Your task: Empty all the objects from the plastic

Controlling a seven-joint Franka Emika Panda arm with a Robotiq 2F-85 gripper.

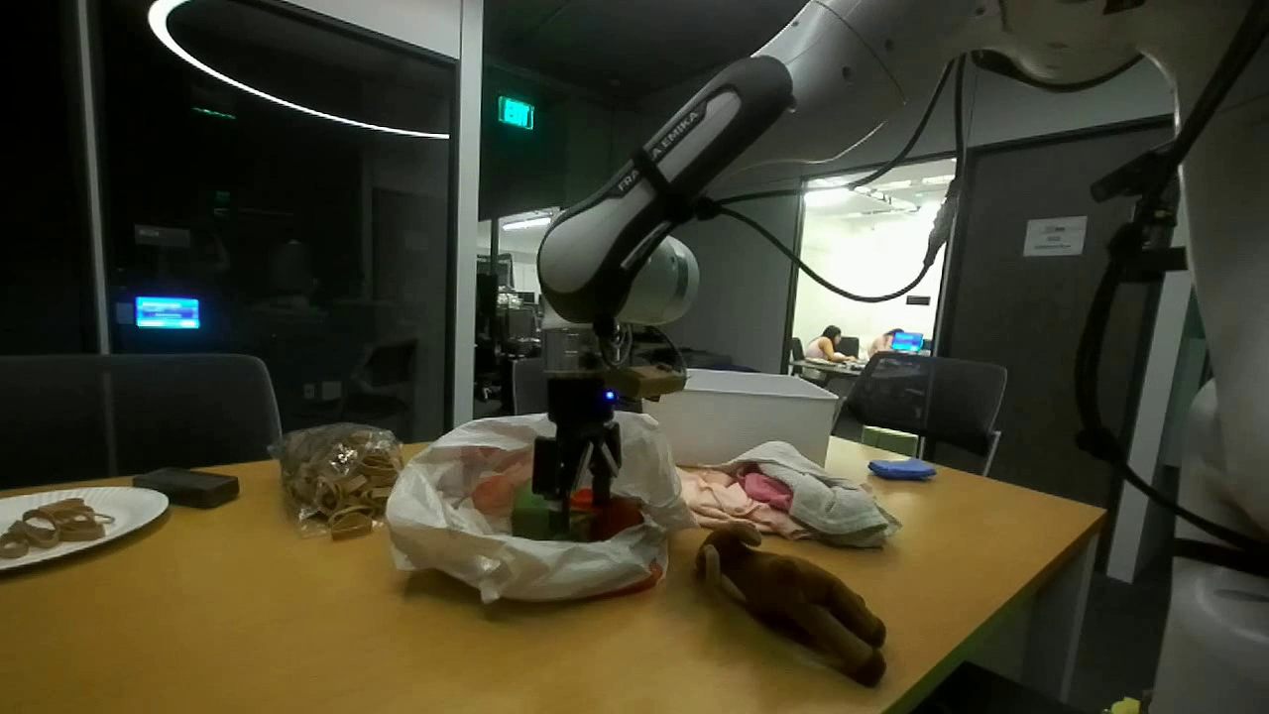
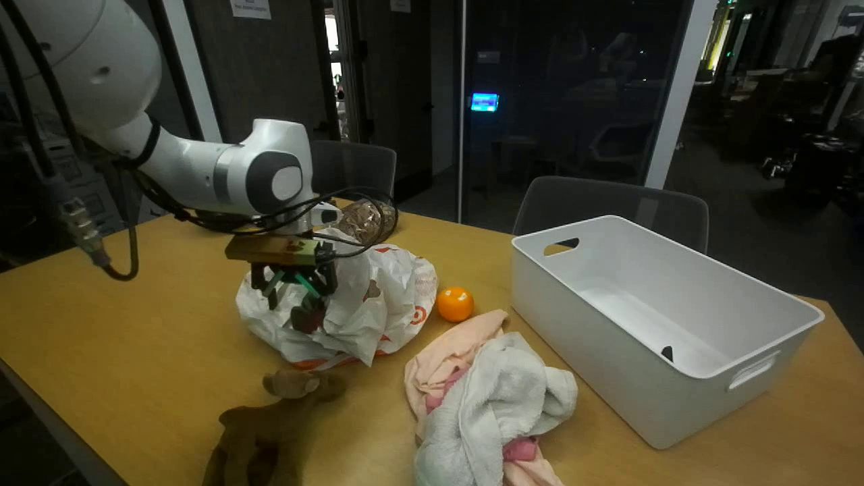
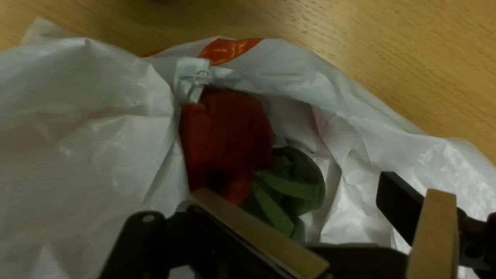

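A black gripper (image 2: 300, 292), spread wide and empty, hangs in a white plastic bag (image 1: 525, 570), inward from a wooden table's edge (image 1: 996, 585).

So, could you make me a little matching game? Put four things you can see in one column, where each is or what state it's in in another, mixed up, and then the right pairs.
Column one:
1. Gripper
2. Red object
3. Round orange thing
4. Grey towel

Column two:
A. On the table, between the plastic bag and the white bin
B. Lying over pale pink cloth
C. Inside the plastic bag
D. Open

Right pairs: 1-D; 2-C; 3-A; 4-B
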